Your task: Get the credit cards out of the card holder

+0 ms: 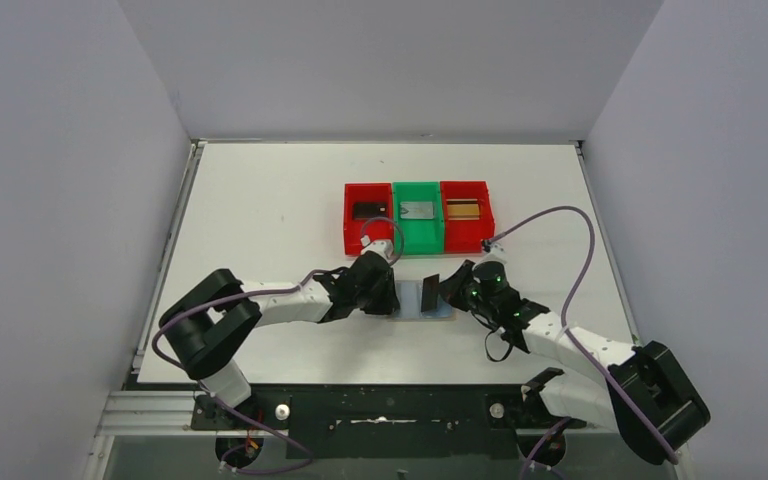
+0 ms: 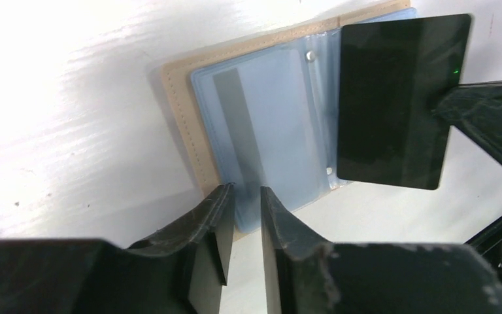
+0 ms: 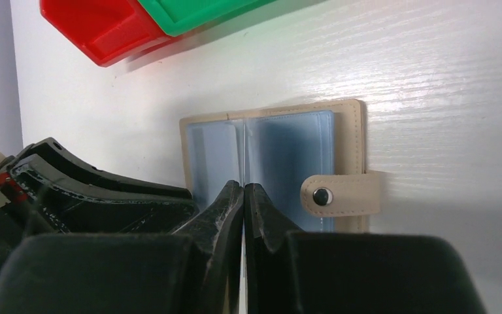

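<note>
Beige card holder (image 2: 261, 124) lies open, dark credit card (image 2: 399, 98) upright over it.

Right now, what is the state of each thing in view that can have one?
card holder: open, lying flat.
dark card: out of the holder, held by the right gripper.
right gripper: shut on the dark card.
left gripper: fingers slightly apart at the holder's edge, grip unclear.
three bins: each holds one card.
</note>
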